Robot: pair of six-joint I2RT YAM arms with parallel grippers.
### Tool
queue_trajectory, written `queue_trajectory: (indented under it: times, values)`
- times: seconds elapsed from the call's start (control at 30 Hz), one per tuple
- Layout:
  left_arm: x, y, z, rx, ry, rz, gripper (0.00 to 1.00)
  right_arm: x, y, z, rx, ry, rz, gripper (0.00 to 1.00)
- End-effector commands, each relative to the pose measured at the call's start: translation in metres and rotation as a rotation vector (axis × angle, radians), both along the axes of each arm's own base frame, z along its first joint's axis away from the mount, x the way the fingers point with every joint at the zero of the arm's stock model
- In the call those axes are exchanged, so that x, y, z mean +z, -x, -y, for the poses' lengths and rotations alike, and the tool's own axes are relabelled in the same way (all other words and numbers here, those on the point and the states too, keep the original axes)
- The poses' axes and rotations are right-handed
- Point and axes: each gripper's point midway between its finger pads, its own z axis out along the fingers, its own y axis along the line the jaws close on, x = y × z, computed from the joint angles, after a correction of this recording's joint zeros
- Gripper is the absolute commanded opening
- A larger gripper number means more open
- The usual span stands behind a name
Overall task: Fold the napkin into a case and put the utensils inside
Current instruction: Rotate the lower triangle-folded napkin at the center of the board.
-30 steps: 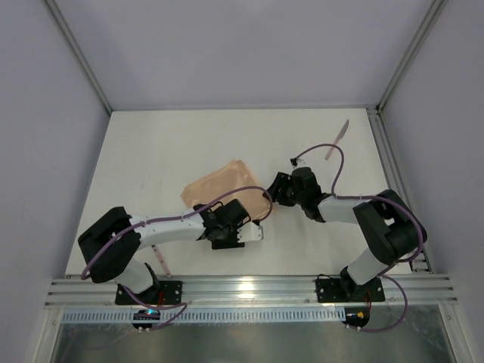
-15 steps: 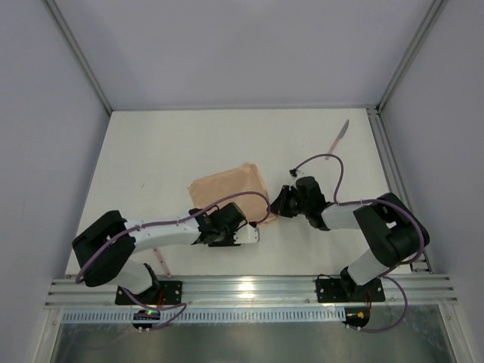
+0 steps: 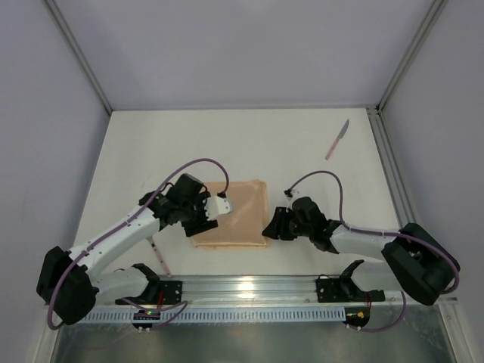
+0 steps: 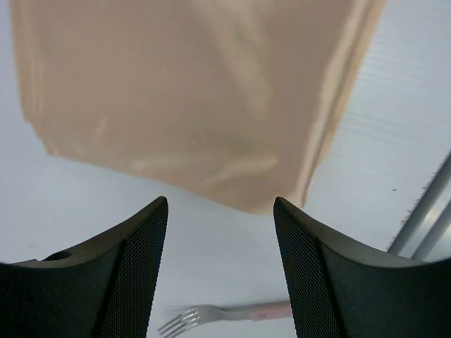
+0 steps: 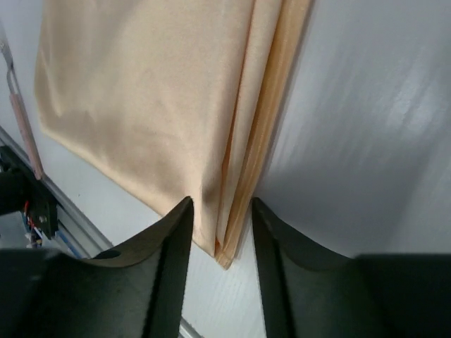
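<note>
The peach-orange napkin (image 3: 238, 219) lies folded flat into a rectangle near the front of the table. My left gripper (image 3: 214, 212) hovers open over its left edge, holding nothing. In the left wrist view the napkin (image 4: 190, 98) fills the top, and the pink fork (image 4: 232, 312) lies on the table below my gripper (image 4: 220, 203). My right gripper (image 3: 269, 227) is low at the napkin's near right corner. Its jaws (image 5: 220, 204) stand slightly open astride the layered corner (image 5: 236, 232). The knife (image 3: 338, 139) lies far back on the right.
The fork (image 3: 157, 257) rests left of the napkin, beside the left arm; its handle (image 5: 21, 120) also shows past the cloth. The aluminium rail (image 3: 242, 289) runs along the near edge, close to the napkin. Frame posts (image 3: 401, 60) stand at the back corners.
The napkin went from a skewed, lifted shape to a flat rectangle nearer the front. The left arm swung back to the left. The right gripper moved nearer. The right gripper closed, then began to open.
</note>
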Motion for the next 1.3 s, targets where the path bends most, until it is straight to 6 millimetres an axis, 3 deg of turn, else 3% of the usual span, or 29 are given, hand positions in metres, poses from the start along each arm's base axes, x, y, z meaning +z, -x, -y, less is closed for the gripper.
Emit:
queue_trajectory:
  times: [0.0,0.07,0.13,0.2,0.23,0.27,0.3,0.33,0.37,0.47,0.53,0.73,0.9,0.97,1.07,1.17,1.2,1.27]
  values:
    - [0.013,-0.007,-0.019,0.082,0.023,-0.042,0.64,-0.007,0.024,0.025,0.022,0.153,-0.052,0.47]
    - [0.009,-0.006,-0.025,0.109,0.006,-0.058,0.64,-0.001,0.025,0.043,0.039,0.252,-0.025,0.56]
    - [0.002,0.001,-0.028,0.14,-0.006,-0.11,0.65,0.027,0.011,0.043,0.039,0.24,0.056,0.67]
    - [-0.006,0.008,-0.032,0.155,-0.033,-0.15,0.65,0.04,-0.006,0.049,0.047,0.232,0.084,0.68]
    - [-0.008,0.009,-0.035,0.164,-0.045,-0.153,0.66,0.047,-0.017,0.049,0.05,0.225,0.107,0.68]
    - [-0.014,0.011,-0.039,0.17,-0.068,-0.162,0.66,0.067,-0.041,0.049,0.051,0.223,0.179,0.68]
    - [-0.017,0.011,-0.042,0.174,-0.086,-0.161,0.67,0.062,-0.05,0.045,0.08,0.234,0.159,0.68]
    - [-0.022,0.013,-0.045,0.176,-0.107,-0.177,0.67,0.086,-0.074,0.034,0.104,0.207,0.222,0.68]
    - [-0.026,0.016,-0.048,0.179,-0.123,-0.193,0.68,0.089,-0.087,0.031,0.135,0.221,0.245,0.68]
    - [-0.038,0.025,-0.053,0.173,-0.167,-0.25,0.8,0.085,-0.128,0.008,0.215,0.227,0.234,0.68]
    - [-0.043,0.028,-0.053,0.165,-0.175,-0.264,0.86,0.071,-0.147,-0.008,0.299,0.24,0.192,0.68]
    - [-0.056,0.026,-0.049,0.163,-0.175,-0.247,0.86,0.049,-0.187,-0.029,0.369,0.257,0.191,0.68]
    - [-0.069,-0.001,-0.048,0.236,-0.202,-0.161,0.77,0.022,-0.192,-0.03,0.38,0.271,0.157,0.66]
    - [-0.072,-0.017,-0.045,0.258,-0.195,-0.104,0.72,0.014,-0.186,-0.028,0.388,0.279,0.139,0.6]
    - [-0.072,-0.041,-0.058,0.321,-0.258,0.011,0.71,0.011,-0.175,-0.019,0.361,0.289,0.131,0.57]
    - [-0.067,-0.077,-0.062,0.38,-0.265,0.153,0.67,0.012,-0.159,-0.005,0.307,0.299,0.117,0.57]
    - [-0.06,-0.098,-0.064,0.413,-0.244,0.221,0.66,0.003,-0.145,0.004,0.295,0.306,0.084,0.57]
    - [-0.056,-0.122,-0.075,0.468,-0.269,0.301,0.66,0.018,-0.139,0.011,0.253,0.28,0.104,0.59]
